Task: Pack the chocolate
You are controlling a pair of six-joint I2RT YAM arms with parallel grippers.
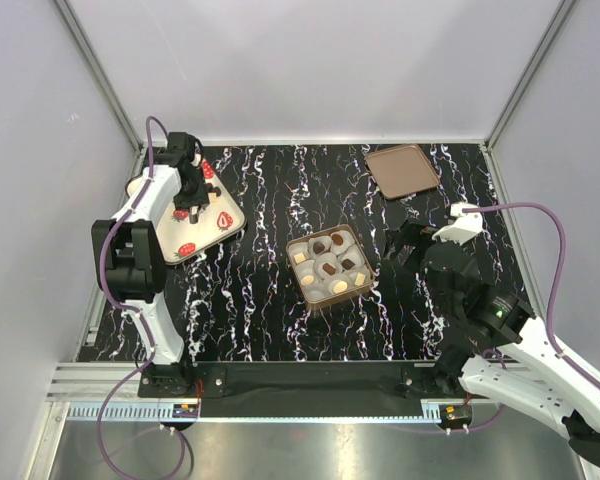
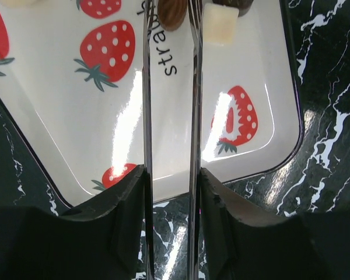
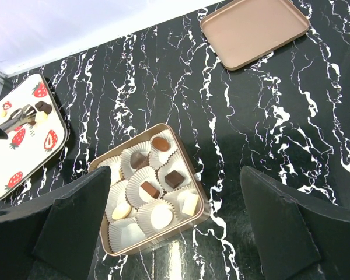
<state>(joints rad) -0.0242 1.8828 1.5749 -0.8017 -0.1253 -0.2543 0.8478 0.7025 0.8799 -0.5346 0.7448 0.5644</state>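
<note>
Glossy white tray (image 2: 58, 128), dark rim, red strawberry prints (image 2: 108, 49), on black white-veined marble tabletop (image 2: 332, 116). Left gripper (image 2: 171, 17): two thin metal fingers (image 2: 147, 116), narrowly apart, flanking a rounded brown chocolate (image 2: 172, 11); contact unclear. Cream-white square chocolate (image 2: 220, 23) just beside the right-hand finger.

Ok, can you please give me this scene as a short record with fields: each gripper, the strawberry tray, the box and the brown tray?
left gripper: over the strawberry tray, fingers either side of a brown chocolate; contact cannot be told
right gripper: open, empty, right of the box
strawberry tray: left side of the table; a cream chocolate also lies on it
box: centre; paper cups inside, several hold chocolates, at least one empty
brown tray: far right corner, nothing on it
</note>
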